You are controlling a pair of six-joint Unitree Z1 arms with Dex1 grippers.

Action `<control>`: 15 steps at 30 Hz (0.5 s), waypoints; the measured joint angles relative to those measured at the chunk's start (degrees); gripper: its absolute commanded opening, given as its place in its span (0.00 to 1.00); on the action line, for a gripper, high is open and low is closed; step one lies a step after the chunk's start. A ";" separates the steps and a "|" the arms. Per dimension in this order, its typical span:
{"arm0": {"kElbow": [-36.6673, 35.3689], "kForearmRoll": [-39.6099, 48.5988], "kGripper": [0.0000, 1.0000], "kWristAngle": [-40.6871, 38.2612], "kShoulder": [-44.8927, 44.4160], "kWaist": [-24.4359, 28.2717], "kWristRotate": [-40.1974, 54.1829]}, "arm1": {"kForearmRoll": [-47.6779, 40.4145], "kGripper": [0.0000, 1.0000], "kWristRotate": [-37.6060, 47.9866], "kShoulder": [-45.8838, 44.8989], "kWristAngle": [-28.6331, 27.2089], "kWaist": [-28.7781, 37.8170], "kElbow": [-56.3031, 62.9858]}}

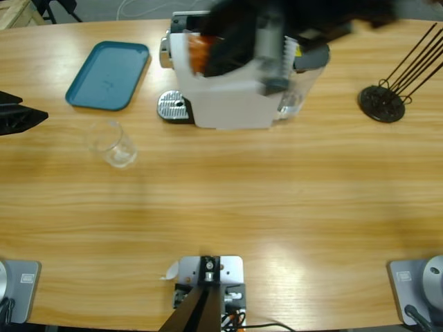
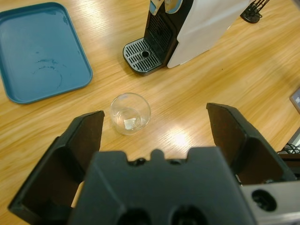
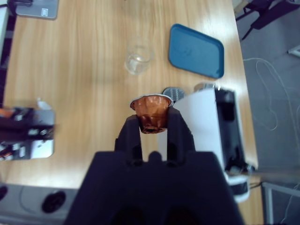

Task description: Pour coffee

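I am holding a copper coffee capsule (image 3: 151,112) in the right end effector (image 3: 153,123), its jaws closed on the capsule's body with the foil rim facing outward, so it looks ready to drop into the white coffee machine (image 1: 228,97) sitting just under it. In the high view that arm is hanging blurred over the machine's top. The clear glass (image 2: 130,113) is standing upright on the bench (image 1: 277,194), apart from the machine's drip grille (image 2: 142,56) and not yet under the spout. I am keeping the left end effector (image 2: 154,136) wide open and empty, pointing at the glass, presumably to move it there. The blue tray (image 1: 109,75) is lying empty beside the machine.
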 measured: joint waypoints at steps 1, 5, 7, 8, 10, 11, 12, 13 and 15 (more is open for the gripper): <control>0.07 -0.06 0.94 0.08 -0.04 -0.01 0.00 | 0.03 0.00 -0.88 1.64 0.00 0.00 -1.40; 0.15 -0.27 0.95 0.19 -0.06 -0.04 0.00 | 0.19 0.00 -3.44 6.87 0.02 -0.58 -5.16; 0.35 -0.42 0.95 0.21 -0.13 -0.05 0.04 | 0.22 0.00 -4.16 8.53 0.29 -1.98 -6.19; 0.49 -0.52 0.95 0.34 -0.16 -0.05 0.06 | 0.22 0.00 -4.48 9.04 0.59 -2.80 -6.54; 0.80 -0.66 0.95 0.59 -0.31 -0.05 0.06 | 0.23 0.00 -5.16 9.78 1.17 -4.86 -7.36; 0.94 -0.73 0.95 0.65 -0.38 -0.05 0.06 | 0.23 0.00 -5.44 10.09 1.42 -5.88 -7.72; 1.07 -0.77 0.95 0.70 -0.40 -0.05 0.06 | 0.23 0.00 -5.78 10.30 1.61 -6.81 -7.83; 1.21 -0.82 0.95 0.74 -0.45 -0.05 0.06 | 0.25 0.00 -6.09 10.55 1.79 -7.62 -7.95; 1.38 -0.92 0.95 0.78 -0.47 -0.05 0.06 | 0.29 0.00 -6.61 11.14 1.96 -8.62 -8.68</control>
